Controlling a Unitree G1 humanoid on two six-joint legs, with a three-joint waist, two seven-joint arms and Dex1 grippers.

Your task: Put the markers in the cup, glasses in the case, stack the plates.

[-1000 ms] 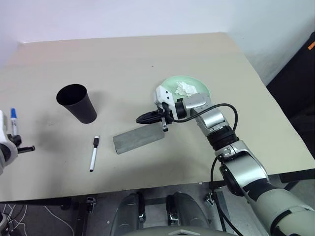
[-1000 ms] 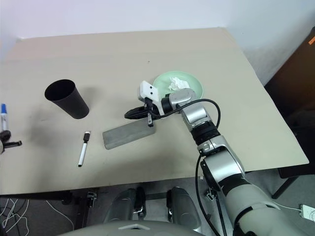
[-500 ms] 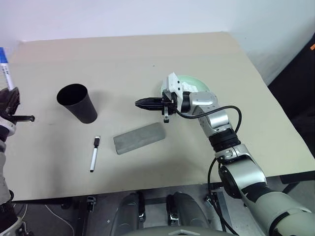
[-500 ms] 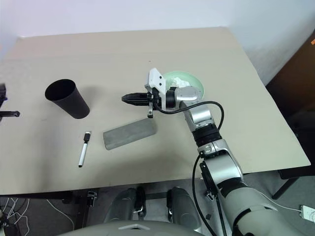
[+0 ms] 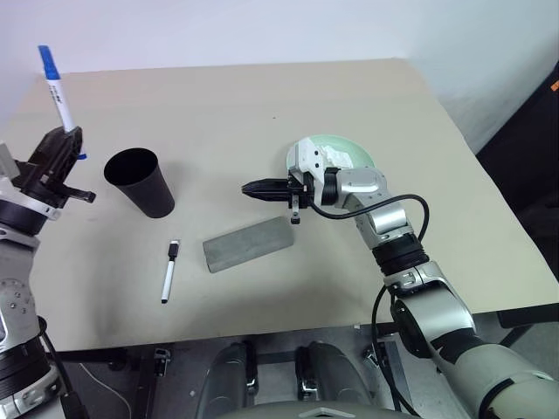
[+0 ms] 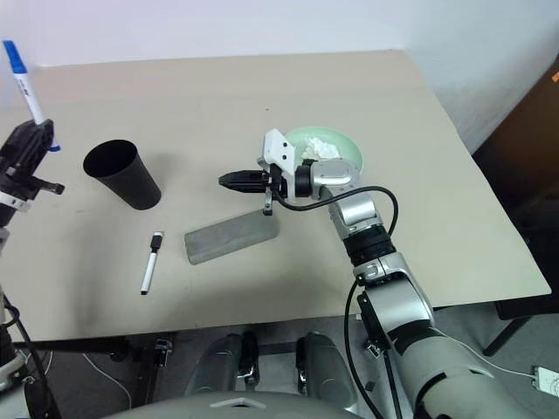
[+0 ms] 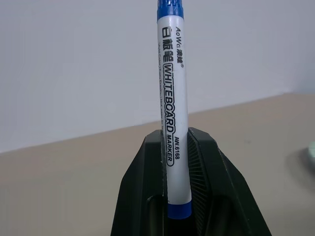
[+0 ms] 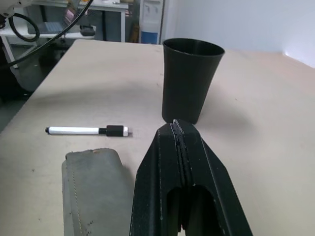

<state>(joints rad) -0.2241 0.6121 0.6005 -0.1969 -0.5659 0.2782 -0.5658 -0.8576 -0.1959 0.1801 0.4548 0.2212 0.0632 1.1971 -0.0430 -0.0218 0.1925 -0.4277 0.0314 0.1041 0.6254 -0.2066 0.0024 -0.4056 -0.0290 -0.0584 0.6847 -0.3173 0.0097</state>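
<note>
My left gripper [image 5: 63,144] pinches the blue-capped marker [image 7: 172,103] upright, just beside the cup [image 5: 140,182], not yet inside it. The black-capped marker [image 5: 168,271] lies on the table [image 5: 218,105] near the closed case [image 5: 247,244]. My right gripper [image 5: 255,188], pressed together and empty, hovers above the case.

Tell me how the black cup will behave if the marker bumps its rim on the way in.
The black cup stands upright, empty, narrower at its base than its rim, so it probably tips easily. It looks like thin plastic, likely light, so it may slide on the smooth table.
</note>
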